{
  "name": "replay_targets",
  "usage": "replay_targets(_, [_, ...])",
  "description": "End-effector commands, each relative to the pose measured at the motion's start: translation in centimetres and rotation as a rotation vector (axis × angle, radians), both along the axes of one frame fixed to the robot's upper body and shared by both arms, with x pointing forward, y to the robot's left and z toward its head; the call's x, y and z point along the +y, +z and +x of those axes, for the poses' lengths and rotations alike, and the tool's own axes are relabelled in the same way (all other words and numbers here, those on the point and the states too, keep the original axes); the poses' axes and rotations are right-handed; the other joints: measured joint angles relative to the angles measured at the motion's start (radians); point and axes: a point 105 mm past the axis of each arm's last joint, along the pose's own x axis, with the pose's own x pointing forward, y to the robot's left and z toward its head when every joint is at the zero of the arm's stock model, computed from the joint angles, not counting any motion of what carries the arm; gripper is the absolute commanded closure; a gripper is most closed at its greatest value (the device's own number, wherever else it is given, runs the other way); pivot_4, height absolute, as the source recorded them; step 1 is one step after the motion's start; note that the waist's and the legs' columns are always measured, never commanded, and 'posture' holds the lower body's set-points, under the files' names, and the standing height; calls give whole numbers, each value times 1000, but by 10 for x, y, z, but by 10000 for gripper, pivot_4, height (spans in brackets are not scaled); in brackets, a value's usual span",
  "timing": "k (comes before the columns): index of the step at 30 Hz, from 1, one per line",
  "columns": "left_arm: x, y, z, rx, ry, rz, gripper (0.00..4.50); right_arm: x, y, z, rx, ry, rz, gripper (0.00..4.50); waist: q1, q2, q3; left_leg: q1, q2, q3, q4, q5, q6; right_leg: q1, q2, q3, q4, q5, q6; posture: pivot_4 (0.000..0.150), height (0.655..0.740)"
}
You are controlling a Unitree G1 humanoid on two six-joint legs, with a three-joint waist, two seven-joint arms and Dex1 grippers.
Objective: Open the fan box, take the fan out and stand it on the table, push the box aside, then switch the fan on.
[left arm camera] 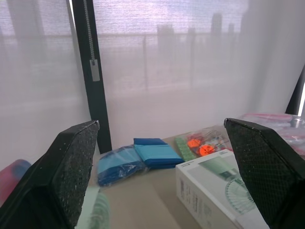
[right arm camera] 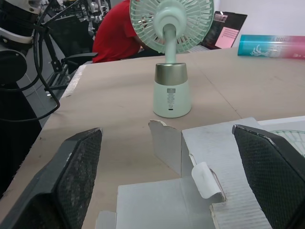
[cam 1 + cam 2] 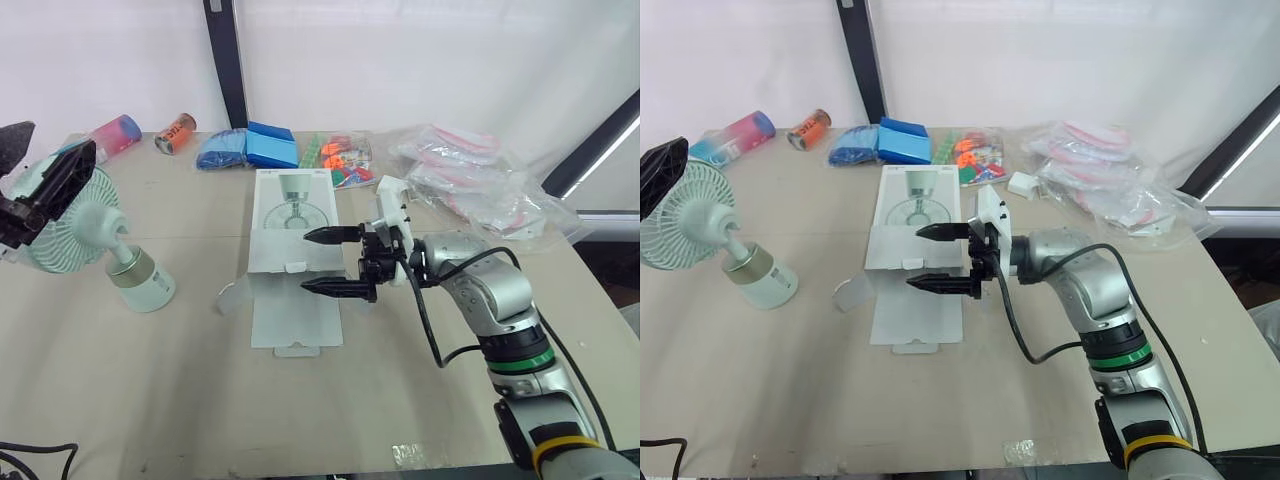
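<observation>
Fan stood upright on the surface; right claw spread over the opened box, left claw spread too.

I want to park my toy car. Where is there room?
The bare strip of table along the near edge, in front of the fan and the fan box, is widest. Crowded: the far edge, lined with a can, blue packets and plastic bags.
</observation>
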Motion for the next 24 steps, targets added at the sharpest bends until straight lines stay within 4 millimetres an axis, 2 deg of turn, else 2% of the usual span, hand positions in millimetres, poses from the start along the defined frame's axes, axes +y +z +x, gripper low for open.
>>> replay_targets(1, [-25,14,-13,-44,-114,44,271,-2,14,1,-52,-13,22,0,0,0,0,0,0,0,0,0,0,0,0,0,0,0,0,1500,7400])
replay_targets(4, [-44,5,-18,20,-215,98,271,-3,15,2,-55,-31,21,0,-1,0,0,0,0,0,0,0,0,0,0,0,0,0,0,1500,7400])
replay_targets(6, [-62,-16,-25,112,-314,186,271,-5,16,5,-61,-57,16,0,-2,1,0,0,0,0,0,0,0,0,0,0,0,0,0,1500,7400])
replay_targets(7, [-70,-33,-30,180,-367,245,271,-7,17,7,-68,-78,14,0,-2,2,1,0,0,0,0,0,0,0,0,1,0,0,0,1500,7400])
replay_targets(9, [-78,-60,-36,276,-433,301,271,-9,20,9,-79,-112,11,0,-5,2,1,1,-1,1,0,0,0,0,0,2,0,0,0,1500,7400])
replay_targets(12, [-79,-88,-34,332,-457,333,271,-15,23,11,-105,-186,-8,0,-4,5,3,1,0,1,0,0,0,1,1,2,0,-1,0,1500,7400])
replay_targets(17, [-85,-124,-30,364,-520,376,271,-35,13,19,-122,-386,-146,0,0,5,2,1,-1,0,0,1,-1,2,2,3,0,-2,1,1500,7400])
replay_targets(20, [-85,-158,-33,411,-581,473,271,-48,6,13,-83,-468,-190,0,0,5,2,1,-1,0,-1,0,0,1,3,4,-1,-2,2,1500,7400])
replay_targets(24, [-85,-184,-34,461,-621,457,271,-59,-8,-1,-28,-535,-247,0,-1,5,2,0,-1,1,-1,0,1,1,3,4,-1,-3,2,1500,7400])
